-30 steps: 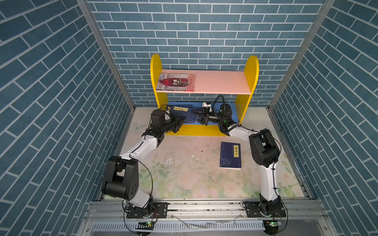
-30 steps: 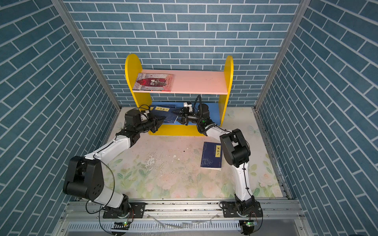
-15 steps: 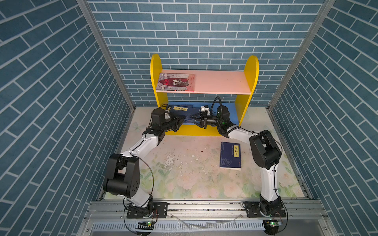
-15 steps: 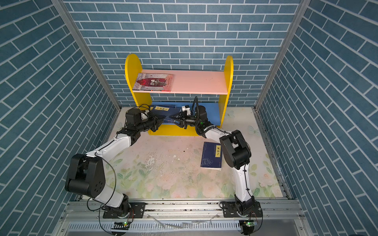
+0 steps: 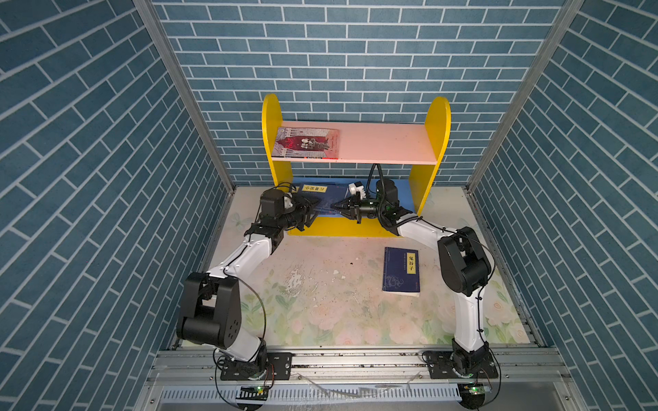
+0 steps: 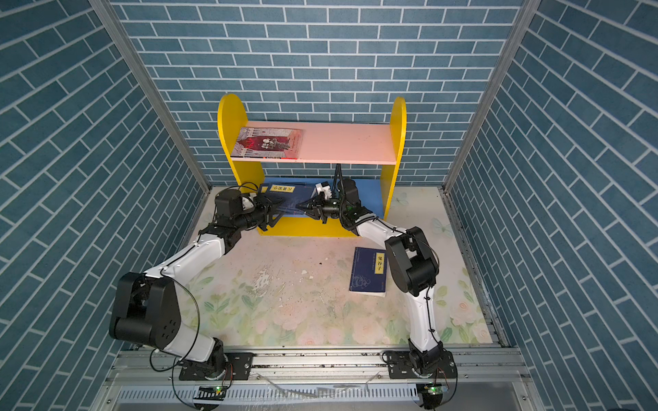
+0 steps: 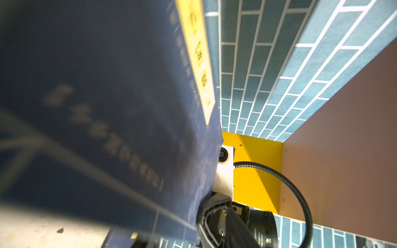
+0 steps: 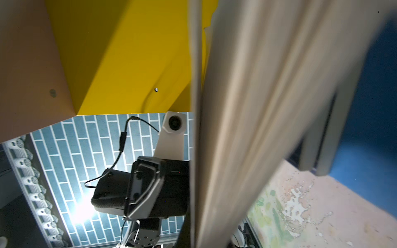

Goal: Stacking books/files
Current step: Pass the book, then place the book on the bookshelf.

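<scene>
A stack of dark navy books [image 5: 325,196] with a yellow title strip lies on the blue lower shelf. My right gripper [image 5: 334,206] is shut on the top book's near edge; its page edges [image 8: 257,107] fill the right wrist view. That book's cover [image 7: 107,96] tilts up above another one. My left gripper [image 5: 316,212] faces the right one at the same book, jaws open, fingers above and below its edge. In both top views another navy book [image 6: 368,271] lies flat on the table by the right arm. The red illustrated book [image 5: 308,143] rests on the upper shelf.
The pink upper board [image 5: 384,144] hangs just above both grippers, between the shelf's yellow side walls [image 5: 432,142]. A yellow front lip [image 5: 341,230] edges the lower shelf. Blue brick walls [image 5: 106,178] close in left, right and back. The table mat [image 5: 320,306] is floral.
My left gripper has opened and let go of the navy book's edge. My right gripper has closed on that book and moved slightly down.
</scene>
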Robot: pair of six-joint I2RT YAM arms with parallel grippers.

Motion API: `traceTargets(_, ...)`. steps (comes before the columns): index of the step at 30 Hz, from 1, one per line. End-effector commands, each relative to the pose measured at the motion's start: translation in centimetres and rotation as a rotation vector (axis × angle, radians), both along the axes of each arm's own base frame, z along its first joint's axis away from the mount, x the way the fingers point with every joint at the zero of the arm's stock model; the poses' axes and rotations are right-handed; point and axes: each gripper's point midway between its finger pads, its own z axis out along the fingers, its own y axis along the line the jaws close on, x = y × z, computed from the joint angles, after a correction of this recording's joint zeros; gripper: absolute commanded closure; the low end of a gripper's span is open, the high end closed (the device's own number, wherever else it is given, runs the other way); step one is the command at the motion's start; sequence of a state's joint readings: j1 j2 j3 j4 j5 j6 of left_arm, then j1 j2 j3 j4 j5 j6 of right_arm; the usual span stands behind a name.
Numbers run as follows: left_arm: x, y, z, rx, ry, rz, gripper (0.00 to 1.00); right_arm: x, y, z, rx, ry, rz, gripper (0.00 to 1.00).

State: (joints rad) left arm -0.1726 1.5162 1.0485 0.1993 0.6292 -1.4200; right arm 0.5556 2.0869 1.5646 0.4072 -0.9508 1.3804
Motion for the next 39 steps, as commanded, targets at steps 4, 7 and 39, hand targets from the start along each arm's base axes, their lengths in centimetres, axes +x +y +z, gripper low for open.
traceTargets(4,-2.2,3.0,1.2,0.04,0.004,0.016,0.43,0.4,-0.5,1.4,-0.043,-0.128,0.075,0.92)
traceTargets(7,-2.8,3.9,1.9,0.045,-0.011,0.022,0.43,0.5,-0.3,1.2,-0.063,-0.138,0.109,0.92)
traceTargets(39,-2.4,6.3,2.5,0.03,-0.018,0.095,0.4,3.6,2.4,-0.9,-0.181,-0.139,0.153,0.71)
